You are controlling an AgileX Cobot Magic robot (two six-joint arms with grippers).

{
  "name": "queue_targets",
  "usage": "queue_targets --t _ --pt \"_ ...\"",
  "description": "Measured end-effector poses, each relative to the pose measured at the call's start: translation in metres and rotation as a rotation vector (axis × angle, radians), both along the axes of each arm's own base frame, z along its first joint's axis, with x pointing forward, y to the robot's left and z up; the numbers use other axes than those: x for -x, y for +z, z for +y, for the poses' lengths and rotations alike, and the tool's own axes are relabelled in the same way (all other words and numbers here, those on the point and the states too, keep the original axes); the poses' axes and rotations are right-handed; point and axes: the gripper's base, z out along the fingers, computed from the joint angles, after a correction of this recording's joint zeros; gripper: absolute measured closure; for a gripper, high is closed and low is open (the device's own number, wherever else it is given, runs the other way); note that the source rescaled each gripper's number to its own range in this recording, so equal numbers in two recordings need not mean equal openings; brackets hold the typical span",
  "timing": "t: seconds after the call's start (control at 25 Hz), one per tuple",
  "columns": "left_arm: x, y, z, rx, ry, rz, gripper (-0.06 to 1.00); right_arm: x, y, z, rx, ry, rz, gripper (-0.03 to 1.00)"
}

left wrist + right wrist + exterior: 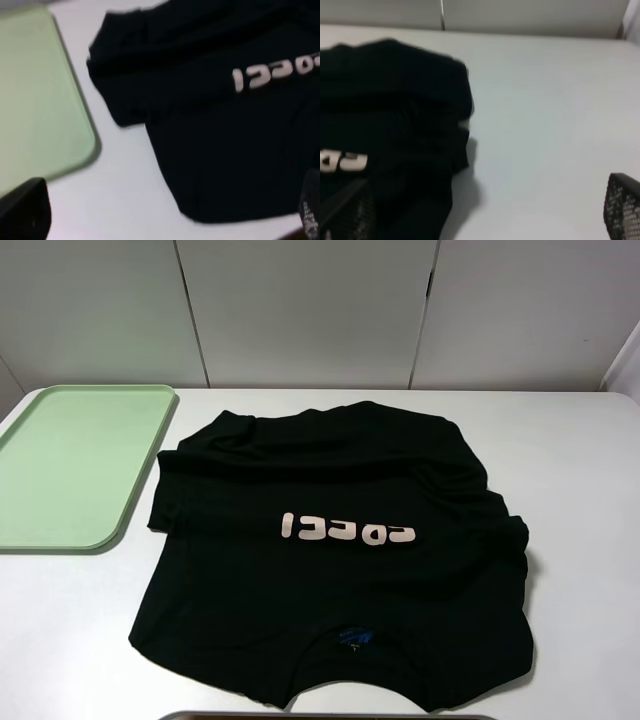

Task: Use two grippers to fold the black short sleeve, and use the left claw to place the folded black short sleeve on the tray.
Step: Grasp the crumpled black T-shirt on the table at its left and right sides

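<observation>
The black short sleeve (340,550) lies spread face up on the white table. Its pink lettering (346,530) is in the middle and its blue neck label (355,640) is near the front edge. The pale green tray (70,465) lies empty to its left, close to the left sleeve. Neither arm shows in the exterior high view. My left gripper (170,200) is open and empty, facing the shirt's left side (225,125) from a distance, with the tray (40,100) beside it. My right gripper (485,200) is open and empty, facing the shirt's right edge (395,110) from a distance.
The white table (580,460) extends right of the shirt. White wall panels (310,310) stand behind the table's far edge. A dark strip (330,716) shows at the table's front edge.
</observation>
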Motion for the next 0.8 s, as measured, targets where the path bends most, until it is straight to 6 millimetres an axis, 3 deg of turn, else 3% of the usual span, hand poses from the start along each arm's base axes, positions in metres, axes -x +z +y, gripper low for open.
queue_targets --t 0.16,0.28,0.52,0.8 --pt "-0.003 0.016 0.000 -0.028 -0.047 -0.034 -0.05 -0.005 0.022 0.001 0.029 0.052 -0.029 -0.03" --pt "-0.022 0.028 -0.002 -0.065 -0.087 0.021 -0.05 -0.020 0.035 0.003 0.063 0.104 0.026 -0.03" --pt "-0.080 0.045 -0.014 -0.196 -0.185 0.196 -0.04 -0.068 0.044 0.013 0.161 0.223 0.207 -0.03" --pt "-0.142 0.053 -0.027 -0.238 -0.247 0.351 -0.04 -0.126 0.029 0.031 0.311 0.379 0.371 -0.03"
